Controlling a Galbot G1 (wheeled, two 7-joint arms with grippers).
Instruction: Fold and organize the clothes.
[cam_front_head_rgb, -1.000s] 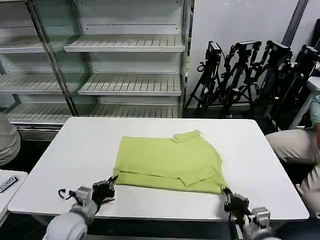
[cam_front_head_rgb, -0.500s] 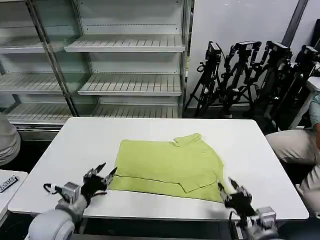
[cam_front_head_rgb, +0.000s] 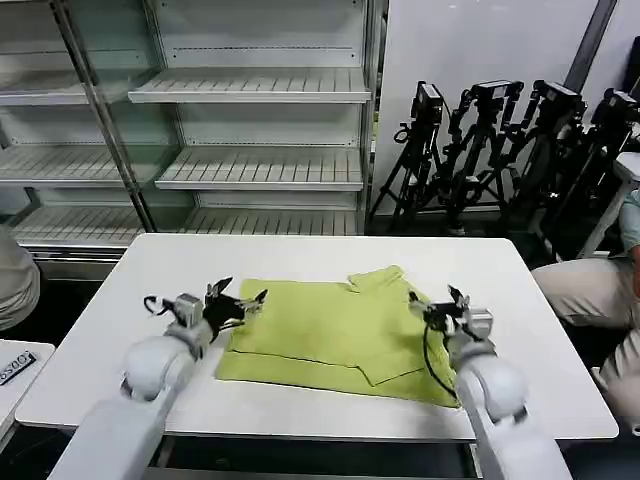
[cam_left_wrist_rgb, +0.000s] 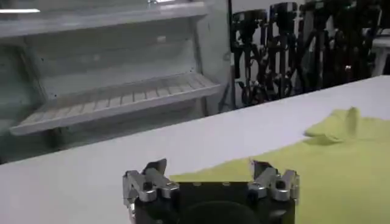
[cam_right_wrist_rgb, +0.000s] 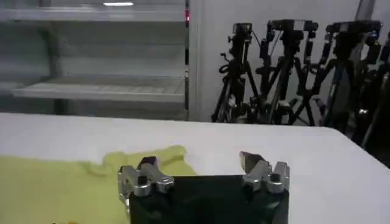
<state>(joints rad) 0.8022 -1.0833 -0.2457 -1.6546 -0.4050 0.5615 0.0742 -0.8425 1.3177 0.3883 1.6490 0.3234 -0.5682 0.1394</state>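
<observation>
Both pincers are up over the shirt with their fingers spread wide, and neither one is holding anything. The left gripper (cam_front_head_rgb: 240, 300) hangs over the left edge of the T-shirt (cam_front_head_rgb: 335, 330), near the far corner. The right gripper (cam_front_head_rgb: 438, 306) hangs over the right edge, across from it. In the left wrist view the left gripper (cam_left_wrist_rgb: 210, 176) has white table and a bit of green cloth past its fingertips. In the right wrist view the right gripper (cam_right_wrist_rgb: 204, 167) has the bunched sleeve at the far end of the shirt off to its left.

The T-shirt lies in the middle of the white table (cam_front_head_rgb: 150, 290), partly folded. One sleeve sticks up at the far edge. A flap of cloth lies across the near right part, and a thin strip runs along the near side.

I think the next move is to come down and pinch both side edges for another fold. Here is what could go wrong. The cloth is thin and lies in layers, so a pincer might grab just the top layer, or too many. Then the fold would come out crooked. If one side catches and the other misses, the shirt could drag sideways and bunch up. The loose sleeve at the far edge might flop out and spoil the neat shape.
</observation>
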